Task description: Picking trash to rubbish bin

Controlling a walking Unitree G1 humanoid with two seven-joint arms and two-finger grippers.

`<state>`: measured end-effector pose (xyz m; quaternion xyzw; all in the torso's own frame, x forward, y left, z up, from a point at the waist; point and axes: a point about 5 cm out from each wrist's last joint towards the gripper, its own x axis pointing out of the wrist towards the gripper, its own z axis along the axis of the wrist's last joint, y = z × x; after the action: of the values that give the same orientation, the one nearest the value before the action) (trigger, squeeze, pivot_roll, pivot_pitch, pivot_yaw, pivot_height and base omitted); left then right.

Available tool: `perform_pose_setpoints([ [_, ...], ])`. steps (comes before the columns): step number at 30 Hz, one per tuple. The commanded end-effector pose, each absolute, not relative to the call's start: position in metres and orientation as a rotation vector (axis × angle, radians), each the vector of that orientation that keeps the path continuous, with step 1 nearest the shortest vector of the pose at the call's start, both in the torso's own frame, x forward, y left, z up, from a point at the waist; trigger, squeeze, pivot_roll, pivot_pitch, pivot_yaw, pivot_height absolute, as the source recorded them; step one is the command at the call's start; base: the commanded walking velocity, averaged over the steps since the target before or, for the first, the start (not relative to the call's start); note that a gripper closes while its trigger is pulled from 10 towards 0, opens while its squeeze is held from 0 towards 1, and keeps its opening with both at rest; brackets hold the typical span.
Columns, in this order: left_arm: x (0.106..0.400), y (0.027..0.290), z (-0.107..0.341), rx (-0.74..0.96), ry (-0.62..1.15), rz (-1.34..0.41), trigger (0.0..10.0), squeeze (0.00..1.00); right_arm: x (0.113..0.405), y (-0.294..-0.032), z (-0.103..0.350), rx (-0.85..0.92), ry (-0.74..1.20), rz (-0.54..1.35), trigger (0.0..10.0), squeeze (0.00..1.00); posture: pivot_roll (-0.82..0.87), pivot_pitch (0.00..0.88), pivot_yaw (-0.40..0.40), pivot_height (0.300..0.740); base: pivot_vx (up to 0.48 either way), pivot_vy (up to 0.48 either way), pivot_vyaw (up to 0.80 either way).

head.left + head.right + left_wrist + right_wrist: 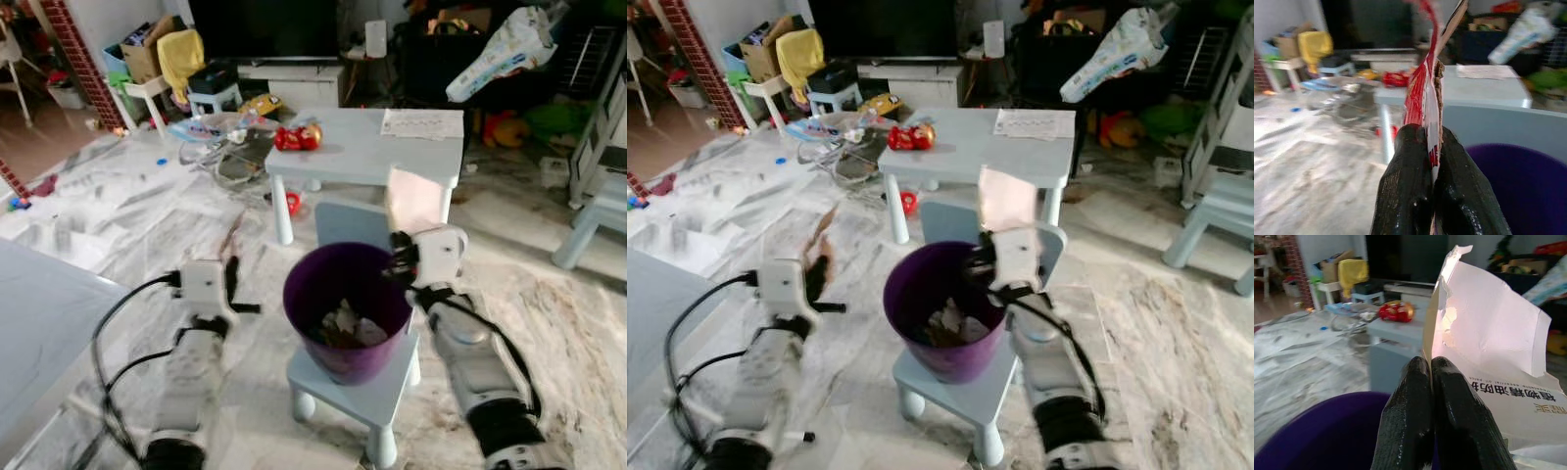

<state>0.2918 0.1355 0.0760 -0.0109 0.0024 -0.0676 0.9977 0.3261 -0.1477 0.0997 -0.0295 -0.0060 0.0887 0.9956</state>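
Trash already lies in the purple rubbish bin [345, 299], which stands on a small pale blue stool [358, 387] at the middle of the head view, so the job looks partly done. At 9 o'clock of the bin, the left gripper [1422, 161] has its fingers pinched on a torn red-and-brown wrapper [1425, 83]. At its 1 o'clock rim, the right gripper [1431, 382] clamps a torn cardboard piece [1488, 352] printed with Chinese characters; both remain undropped. Farther off, a red packet [297, 137] sits on the pale worktop [372, 157].
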Motion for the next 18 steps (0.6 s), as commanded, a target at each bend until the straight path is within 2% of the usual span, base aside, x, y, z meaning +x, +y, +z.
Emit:
perform_pose_setpoints([
  [1,0.291,0.158,0.073,0.029,0.01,-0.078,0.0,0.0,0.328,-0.127,0.103,-0.032,-0.021,0.257,10.0,0.0,-0.03,0.009,0.083,0.74,0.0,0.0,0.0],
  [11,0.29,0.181,0.055,0.094,0.083,-0.029,0.0,0.0,0.332,-0.099,0.095,-0.013,0.028,0.434,10.0,0.0,-0.01,0.008,0.084,0.74,0.0,0.0,0.0],
  [18,0.28,0.183,0.047,0.109,0.116,-0.069,0.0,0.0,0.338,-0.1,0.083,0.014,0.099,0.418,10.0,0.0,0.02,0.011,0.086,0.74,0.0,0.0,0.0],
])
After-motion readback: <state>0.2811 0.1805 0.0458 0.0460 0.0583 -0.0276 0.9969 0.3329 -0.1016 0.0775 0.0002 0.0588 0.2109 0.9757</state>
